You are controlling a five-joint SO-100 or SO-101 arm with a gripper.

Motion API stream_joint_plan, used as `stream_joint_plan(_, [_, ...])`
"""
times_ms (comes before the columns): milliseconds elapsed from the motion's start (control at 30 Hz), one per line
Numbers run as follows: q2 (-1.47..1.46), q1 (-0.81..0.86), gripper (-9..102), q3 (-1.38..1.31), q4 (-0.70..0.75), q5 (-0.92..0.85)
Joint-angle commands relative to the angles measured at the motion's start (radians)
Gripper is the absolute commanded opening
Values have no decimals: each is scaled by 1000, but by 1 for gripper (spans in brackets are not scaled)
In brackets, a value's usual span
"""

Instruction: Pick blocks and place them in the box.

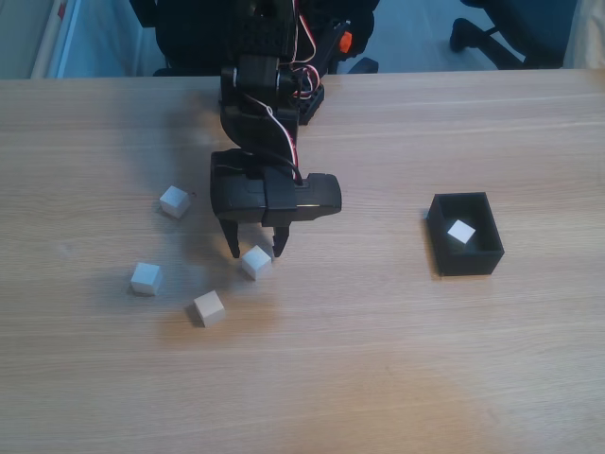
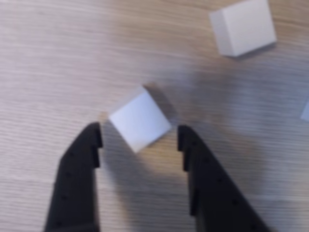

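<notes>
One block (image 1: 460, 232) already lies in the box (image 1: 492, 253) toward the table's right edge. Jaws apart, the gripper (image 2: 139, 140) straddles a block (image 2: 140, 119) turned corner-on near mid-table; rotating the wrist to meet flat faces before closing should prevent slipping.

Five cream blocks show in the fixed view: four lie on the desk (image 1: 378, 359) at left, at (image 1: 174, 200), (image 1: 146, 278), (image 1: 209, 307) and (image 1: 255, 262), and one (image 1: 461, 232) sits inside the single black box (image 1: 468, 260) at right. One arm carries one tool (image 1: 257, 250) with two fingers.
</notes>
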Motion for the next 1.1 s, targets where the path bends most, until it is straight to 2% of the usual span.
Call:
stream_joint_plan(0, [-8,-17,16,-46,0,3])
stream_joint_plan(633, [-161,-28,15,-149,-43,2])
stream_joint_plan(900, [-155,-14,2,-144,-14,-20])
stream_joint_plan(1067, [-118,-15,0,-137,14,-29])
